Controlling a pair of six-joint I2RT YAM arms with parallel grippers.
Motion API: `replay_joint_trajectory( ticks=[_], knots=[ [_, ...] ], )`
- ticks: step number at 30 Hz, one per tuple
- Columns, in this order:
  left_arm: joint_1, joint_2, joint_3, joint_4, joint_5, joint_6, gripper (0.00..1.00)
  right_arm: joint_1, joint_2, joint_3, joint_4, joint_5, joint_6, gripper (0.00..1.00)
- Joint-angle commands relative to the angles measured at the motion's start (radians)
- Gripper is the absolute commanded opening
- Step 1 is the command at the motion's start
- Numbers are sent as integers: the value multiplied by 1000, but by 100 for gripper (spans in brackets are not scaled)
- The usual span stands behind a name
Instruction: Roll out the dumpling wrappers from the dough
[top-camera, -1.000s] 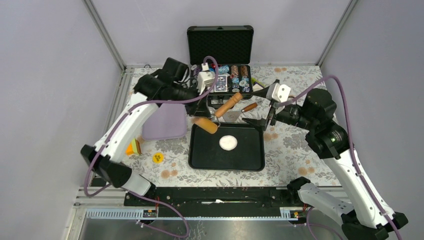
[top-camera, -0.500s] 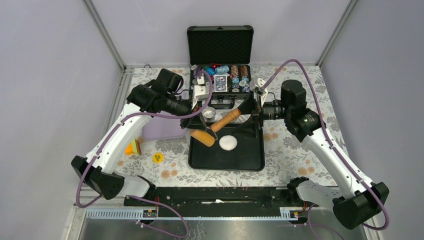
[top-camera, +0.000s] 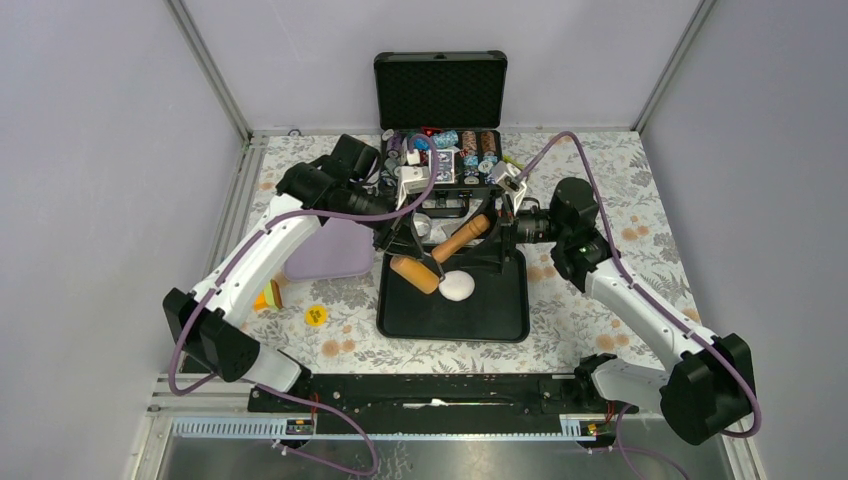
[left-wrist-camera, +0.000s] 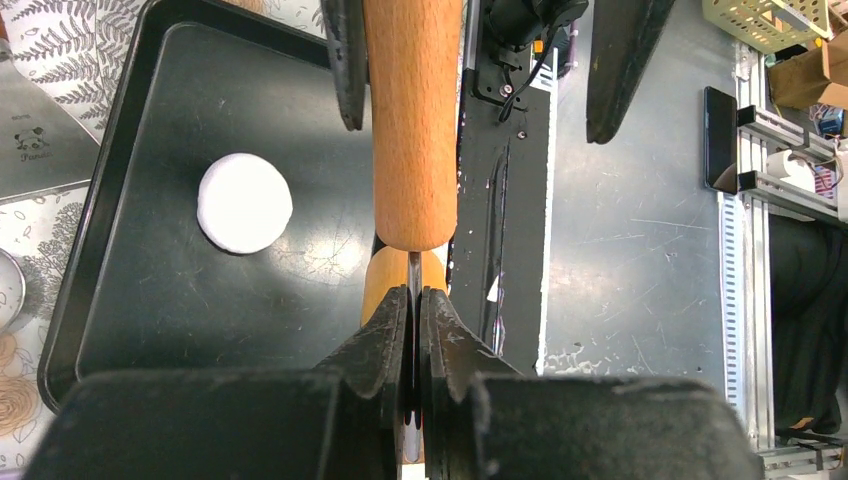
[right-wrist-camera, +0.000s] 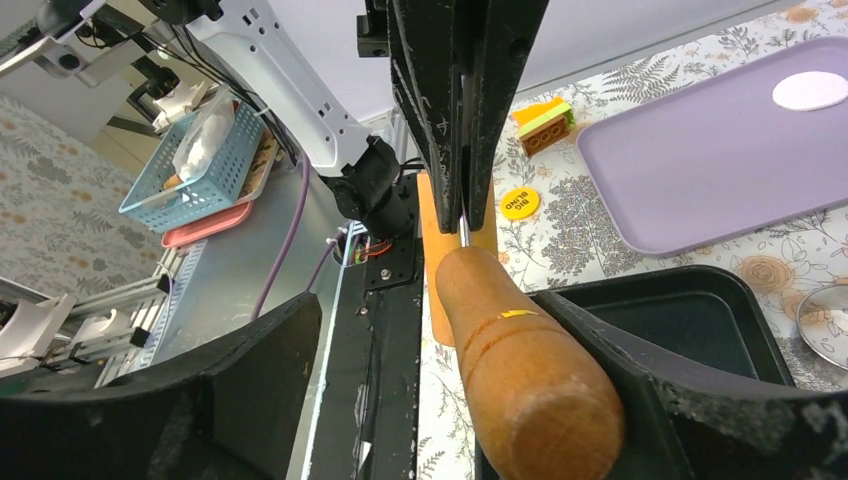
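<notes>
Floral tablecloth (top-camera: 590, 300), black tray (top-camera: 495, 315) centred. Your left gripper (left-wrist-camera: 412, 300) is clamped on the thin axle of the rolling pin (left-wrist-camera: 413, 120). Your right gripper (right-wrist-camera: 440, 310) stands wide around the far handle, unclosed. The pin's long axis runs jaw to jaw over the tray's far-left part. The dough (top-camera: 457, 287) lies mid-tray, beside the barrel and nearer your left arm.

dough (top-camera: 457, 287) on tray (top-camera: 485, 312); rolling pin (top-camera: 413, 273) just left; case (top-camera: 440, 90) behind
</notes>
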Motion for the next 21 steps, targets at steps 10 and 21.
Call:
replay_joint_trajectory(
  ticks=[10,21],
  knots=[
    [-2,13,-1,102,56,-53,0,27,-5,-34,186,29,86,68],
    [-5,28,17,102,29,-64,0,36,12,-26,122,20,51,4]
  ],
)
